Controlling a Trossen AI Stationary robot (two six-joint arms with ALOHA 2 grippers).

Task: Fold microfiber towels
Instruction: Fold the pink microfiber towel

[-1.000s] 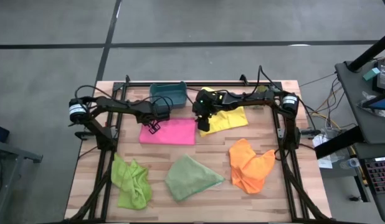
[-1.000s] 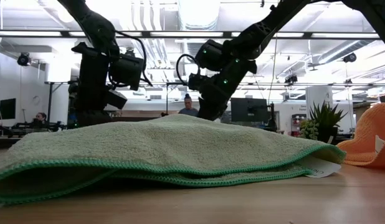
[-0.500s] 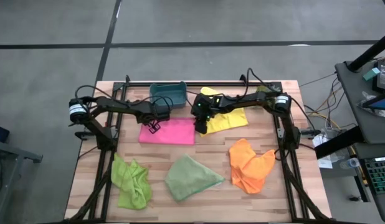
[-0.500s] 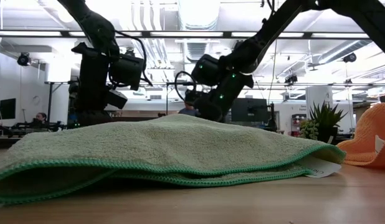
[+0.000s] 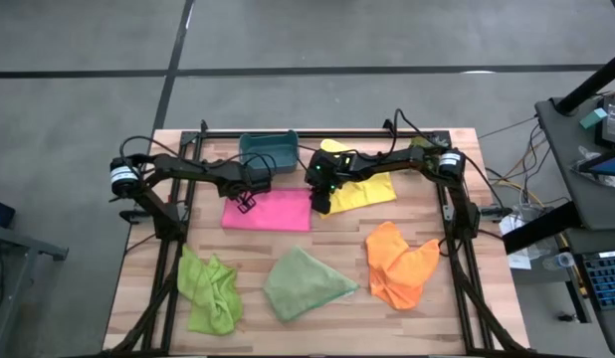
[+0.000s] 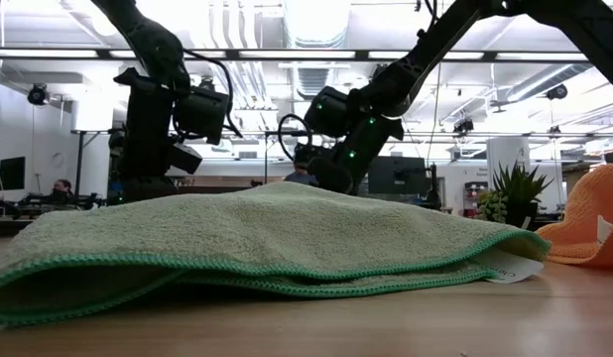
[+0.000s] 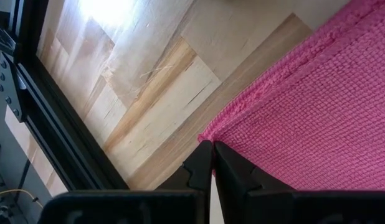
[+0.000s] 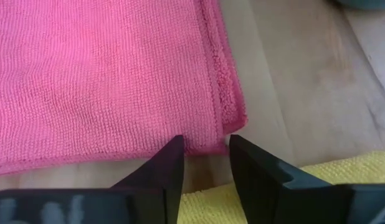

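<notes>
Between the right gripper (image 8: 205,163) fingers, parted a little and holding nothing, one corner of the pink towel (image 8: 105,81), flat on the wooden table (image 8: 304,87), yellow towel (image 8: 342,171) just beside. At the left gripper (image 7: 212,163) fingertips, pressed fully together, another pink corner

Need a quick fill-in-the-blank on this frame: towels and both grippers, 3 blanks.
1. Both grippers sit at corners of the ____ towel.
2. The left gripper has its fingers ____ at that towel's corner.
3. The right gripper is open, with the ____ towel just beside it.

Missing words: pink; shut; yellow
</notes>
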